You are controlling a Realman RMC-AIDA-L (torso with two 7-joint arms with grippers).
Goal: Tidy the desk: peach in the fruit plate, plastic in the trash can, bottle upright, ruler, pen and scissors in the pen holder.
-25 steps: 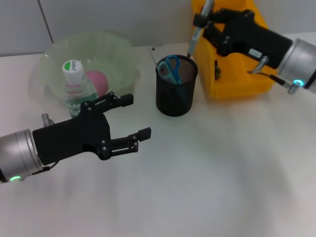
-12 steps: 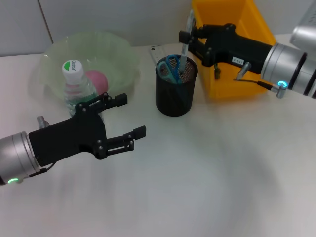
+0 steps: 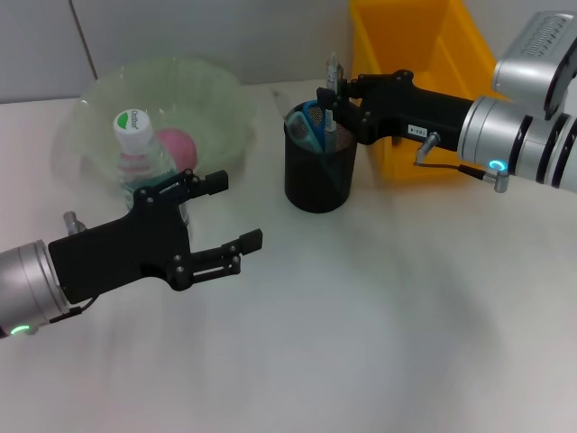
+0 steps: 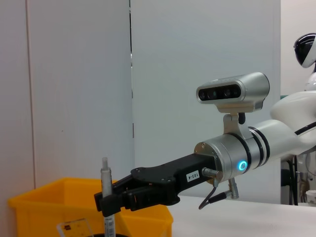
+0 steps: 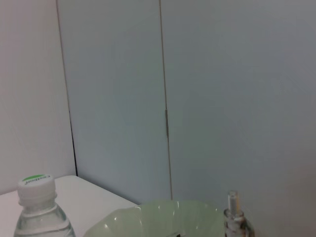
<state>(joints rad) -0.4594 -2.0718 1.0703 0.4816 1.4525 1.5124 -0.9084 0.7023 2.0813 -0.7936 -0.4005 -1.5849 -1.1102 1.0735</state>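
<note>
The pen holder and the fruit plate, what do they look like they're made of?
The pen holder looks like black metal mesh with a matte finish: fine perforations show across its wall. The fruit plate looks like translucent pale green plastic, possibly glass: the peach shows through it and its rim is wavy. The right end effector holds a pen over the holder.

Black mesh pen holder (image 3: 320, 171), translucent plastic fruit plate (image 3: 230, 104), glossy yellow plastic trash can (image 3: 424, 153), clear plastic bottle (image 3: 142, 162).

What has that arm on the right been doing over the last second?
The right tool, shut on the pen above the pen holder, lowered the pen into it. The left tool, bottle and peach stayed put.
</note>
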